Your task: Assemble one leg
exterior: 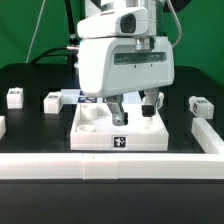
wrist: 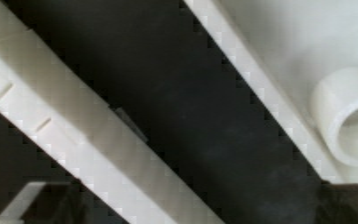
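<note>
On the exterior view's left, well clear of the claw, a small white oblong plastic leg (exterior: 15, 97) and a second leg (exterior: 52, 100) lay apart on the black table (exterior: 30, 122), likely spaced so that each could be taken singly. The claw (exterior: 134, 108) hung low over the large white square plastic panel (exterior: 95, 140) directly beneath it; its jaws were spread wide and not pinching anything. Close below, a round corner hole (wrist: 357, 118) waited. A third leg (exterior: 200, 105) lay rightward, where a white edge rail (exterior: 208, 138) narrowed the room.
</note>
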Robot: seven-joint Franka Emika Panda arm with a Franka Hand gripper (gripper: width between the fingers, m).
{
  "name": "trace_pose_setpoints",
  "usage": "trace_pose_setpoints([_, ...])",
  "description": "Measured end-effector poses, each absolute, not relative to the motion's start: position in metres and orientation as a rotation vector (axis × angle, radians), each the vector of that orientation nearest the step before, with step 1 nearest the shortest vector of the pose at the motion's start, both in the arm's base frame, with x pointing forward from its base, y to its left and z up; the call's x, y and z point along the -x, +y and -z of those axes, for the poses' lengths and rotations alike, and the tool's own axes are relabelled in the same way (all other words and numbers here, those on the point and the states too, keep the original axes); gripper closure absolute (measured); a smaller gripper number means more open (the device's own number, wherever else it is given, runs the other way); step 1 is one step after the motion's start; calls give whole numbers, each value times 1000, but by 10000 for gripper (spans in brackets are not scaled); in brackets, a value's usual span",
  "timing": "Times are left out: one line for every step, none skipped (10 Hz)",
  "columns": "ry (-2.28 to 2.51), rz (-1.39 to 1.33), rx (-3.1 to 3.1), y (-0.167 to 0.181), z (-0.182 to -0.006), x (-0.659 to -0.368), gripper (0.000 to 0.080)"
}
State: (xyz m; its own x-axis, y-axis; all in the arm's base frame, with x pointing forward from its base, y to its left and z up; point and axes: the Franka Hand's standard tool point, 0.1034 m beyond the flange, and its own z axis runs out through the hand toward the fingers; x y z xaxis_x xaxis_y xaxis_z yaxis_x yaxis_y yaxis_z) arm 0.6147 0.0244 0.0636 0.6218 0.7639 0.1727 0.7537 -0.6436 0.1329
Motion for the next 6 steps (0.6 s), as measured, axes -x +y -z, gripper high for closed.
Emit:
trace_pose_setpoints([1305, -331, -2786, 24, -63, -615, 150])
trace_pose_setpoints([1305, -331, -2786, 24, -63, -615, 150])
trace_pose_setpoints([1304, -331, -2786, 24, -63, -615, 150])
trace_pose_setpoints([1304, -331, -2786, 24, -63, -615, 150])
trace_pose_setpoints([1304, -330, -2786, 24, -63, -615, 150])
trace_pose_setpoints([1304, -330, -2786, 24, -63, -615, 150])
